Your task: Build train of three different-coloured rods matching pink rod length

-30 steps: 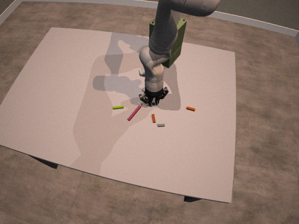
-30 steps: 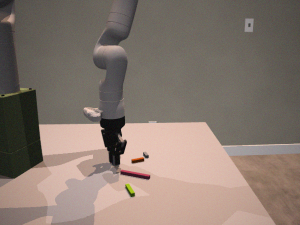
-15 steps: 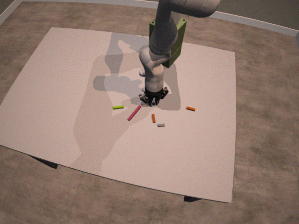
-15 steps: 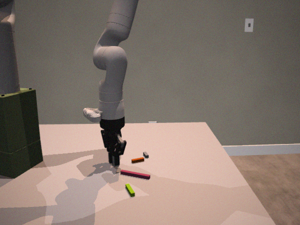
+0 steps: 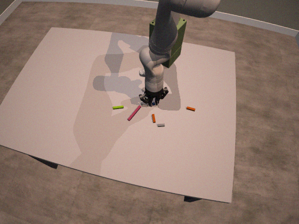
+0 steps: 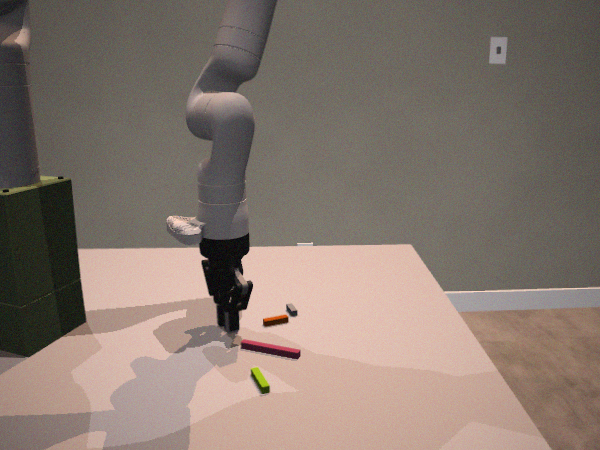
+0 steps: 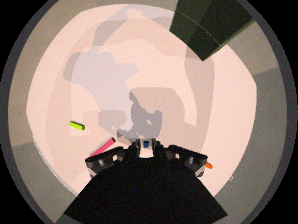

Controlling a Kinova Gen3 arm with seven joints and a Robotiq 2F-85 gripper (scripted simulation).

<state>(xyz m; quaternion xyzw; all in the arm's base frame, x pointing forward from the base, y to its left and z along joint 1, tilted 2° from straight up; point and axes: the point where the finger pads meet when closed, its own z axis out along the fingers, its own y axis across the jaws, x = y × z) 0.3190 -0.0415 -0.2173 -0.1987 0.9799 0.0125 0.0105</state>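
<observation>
A small blue rod [image 5: 153, 103] lies on the table between my gripper's fingers; it also shows in the wrist view [image 7: 145, 143]. My gripper [image 5: 152, 103] points straight down, low over the table, with its fingers a little apart on either side of the blue rod, not pressed on it. In the side view my gripper [image 6: 228, 325] hides the blue rod. The pink rod [image 5: 134, 113] lies just left of the gripper. The lime rod [image 5: 117, 107] lies further left. One orange rod [image 5: 153, 118] and the grey rod [image 5: 161, 125] lie in front of the gripper.
A second orange rod [image 5: 191, 108] lies alone to the right. The arm's green base block [image 5: 174, 42] stands at the back of the table. The rods are all apart from each other.
</observation>
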